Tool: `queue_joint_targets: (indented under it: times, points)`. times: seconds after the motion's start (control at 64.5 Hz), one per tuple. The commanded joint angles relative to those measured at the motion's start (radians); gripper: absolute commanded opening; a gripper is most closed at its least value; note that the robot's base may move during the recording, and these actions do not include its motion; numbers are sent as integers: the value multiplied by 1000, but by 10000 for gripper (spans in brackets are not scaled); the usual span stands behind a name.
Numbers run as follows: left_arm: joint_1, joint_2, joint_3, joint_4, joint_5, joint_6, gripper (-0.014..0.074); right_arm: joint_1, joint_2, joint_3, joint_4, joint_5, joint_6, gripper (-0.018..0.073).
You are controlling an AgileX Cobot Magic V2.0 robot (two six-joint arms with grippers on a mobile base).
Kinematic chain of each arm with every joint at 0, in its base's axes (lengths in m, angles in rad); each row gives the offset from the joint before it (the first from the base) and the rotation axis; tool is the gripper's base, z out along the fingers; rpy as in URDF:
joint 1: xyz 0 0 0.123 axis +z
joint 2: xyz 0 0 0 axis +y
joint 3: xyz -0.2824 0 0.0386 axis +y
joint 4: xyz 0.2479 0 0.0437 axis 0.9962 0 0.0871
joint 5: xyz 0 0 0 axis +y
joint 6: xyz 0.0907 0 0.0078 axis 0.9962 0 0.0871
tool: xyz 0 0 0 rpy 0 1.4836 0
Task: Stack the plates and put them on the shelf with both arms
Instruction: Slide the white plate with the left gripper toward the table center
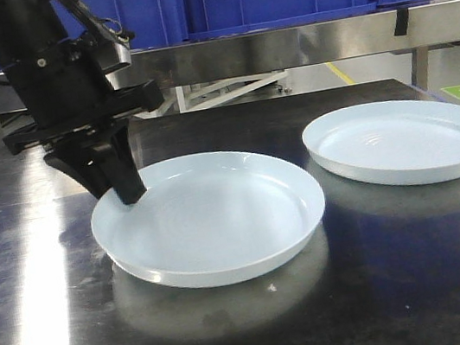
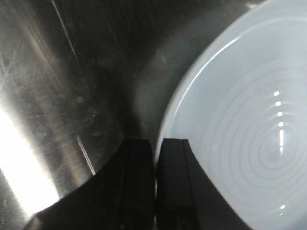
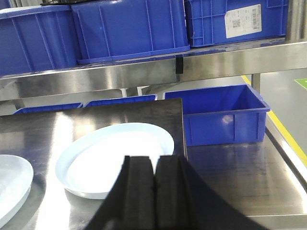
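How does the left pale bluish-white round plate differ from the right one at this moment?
The left pale bluish-white round plate has its rim pinched between the black fingers of the left gripper; the right pale plate is untouched. The left plate seems slightly raised off the dark tabletop; the right plate lies flat. The left plate sits nearer the front camera. Both share colour, round shape and low upturned rims.

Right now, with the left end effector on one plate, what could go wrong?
1. The left end effector pinches the left plate only at its rim, so the plate may slip or tilt when lifted.
2. The right end effector is shut and apart from the right plate, so it gives no support.
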Motion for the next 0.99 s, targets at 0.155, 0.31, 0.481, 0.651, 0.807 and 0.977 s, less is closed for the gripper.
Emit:
queue_joint_targets:
  times: [0.155, 0.31, 0.481, 0.651, 0.807, 0.977]
  points:
    - [-8, -51, -32, -22, -4, -2, 97, -7, -22, -16, -7, -92, -8, 48]
    - [-8, -59, -35, -22, 3, -2, 185, -7, -22, -16, -7, -92, -8, 48]
    - [-8, -62, -87, -22, 39, -2, 358, -7, -22, -16, -7, -92, -8, 48]
    - [-8, -77, -176, -1, 98, -2, 426, -7, -22, -16, -7, -92, -8, 48]
    - [4, -189, -237, 56, 84, -2, 407, -7, -22, -16, -7, -93, -8, 48]
    - [67, -372, -212, 124, 71, -2, 258, -7, -22, -16, -7, -100, -8, 48]
